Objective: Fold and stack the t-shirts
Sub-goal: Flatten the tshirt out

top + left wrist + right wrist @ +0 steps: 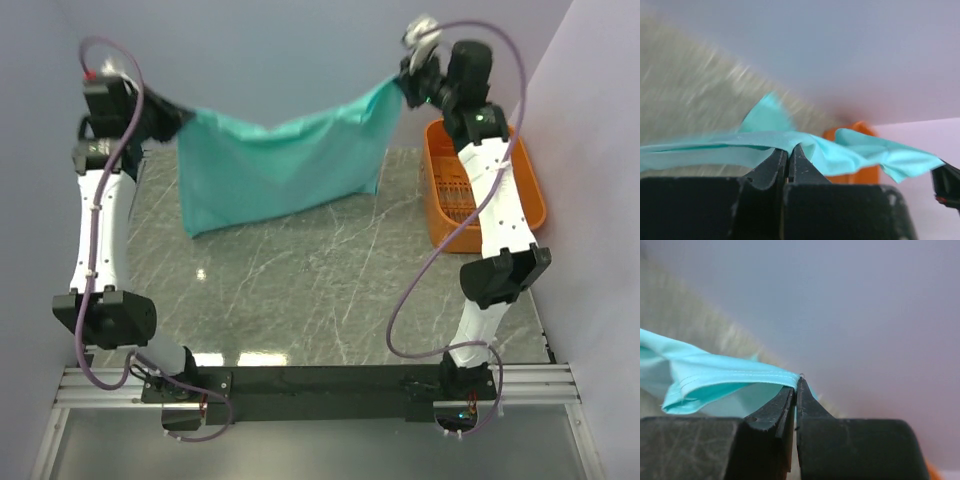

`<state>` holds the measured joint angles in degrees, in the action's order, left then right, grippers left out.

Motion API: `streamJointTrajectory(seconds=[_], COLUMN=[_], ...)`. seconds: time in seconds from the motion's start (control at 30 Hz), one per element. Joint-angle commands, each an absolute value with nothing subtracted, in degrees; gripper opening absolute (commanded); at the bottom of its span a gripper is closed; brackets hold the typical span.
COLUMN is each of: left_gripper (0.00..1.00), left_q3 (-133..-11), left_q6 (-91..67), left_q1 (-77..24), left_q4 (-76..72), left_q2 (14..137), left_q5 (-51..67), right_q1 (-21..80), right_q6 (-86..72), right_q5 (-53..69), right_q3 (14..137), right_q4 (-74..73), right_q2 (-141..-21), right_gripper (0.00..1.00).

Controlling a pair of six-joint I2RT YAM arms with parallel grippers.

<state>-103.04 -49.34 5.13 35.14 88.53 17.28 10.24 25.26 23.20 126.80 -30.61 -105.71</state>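
1. Grey marbled stone covers your bench (300,290), with pale walls behind it and to either side.
2. You have the teal t-shirt (280,170) up in the air, strung between the two arms over the far half of the bench.
3. Your left tool (180,118) is at the far left. Its wrist view shows the jaws pinched together on a bunched edge of the t-shirt, with cloth running out to both sides of the tips.
4. Your right tool (405,88) is at the far right, a little higher in the top view. Its jaws are clenched on a stitched hem of the t-shirt, which trails off to the left in its own camera.
5. Between the two grips, the top edge of the t-shirt sags in the middle and the body hangs down as a wide sheet.
6. You cannot tell from these views whether the bottom edge touches the bench.
7. An orange basket (533,200) sits at the right edge of the bench, partly hidden by your right arm and apart from the t-shirt.
8. Both wrist views show the bench only as a blur.
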Motion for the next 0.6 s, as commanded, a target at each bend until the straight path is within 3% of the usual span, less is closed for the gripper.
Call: streamJointTrajectory(seconds=[0.0,0.07,0.17,0.3,0.43,0.57], left_gripper=[0.00,0.00,0.00,0.00,0.00,0.00], left_q3=[-121.95,-121.56,-115.07,-91.85,-66.14,-45.82], left_q6=[-46.49,-46.58,-45.54,-44.30,-46.14,-48.17], left_q1=[5.19,5.19,5.27,5.18,5.10,5.10], left_q4=[29.90,27.44,25.75,24.61,21.72,21.60], left_q2=[85.44,82.63,76.13,64.90,56.53,50.29], left_q5=[20.66,20.83,20.57,22.05,25.21,29.00], right_q1=[8.97,8.09,6.95,6.77,6.68,6.68], right_q6=[11.97,10.29,10.19,21.41,42.12,56.66], right_q5=[18.98,19.25,24.76,32.76,43.92,45.88], right_q3=[143.91,143.45,127.01,103.14,83.01,59.66], right_q4=[-23.65,-20.24,-16.53,-18.18,-30.81,-37.43], right_q2=[-104.24,-99.86,-89.94,-77.37,-66.92,-57.41], right_gripper=[0.00,0.00,0.00,0.00,0.00,0.00])
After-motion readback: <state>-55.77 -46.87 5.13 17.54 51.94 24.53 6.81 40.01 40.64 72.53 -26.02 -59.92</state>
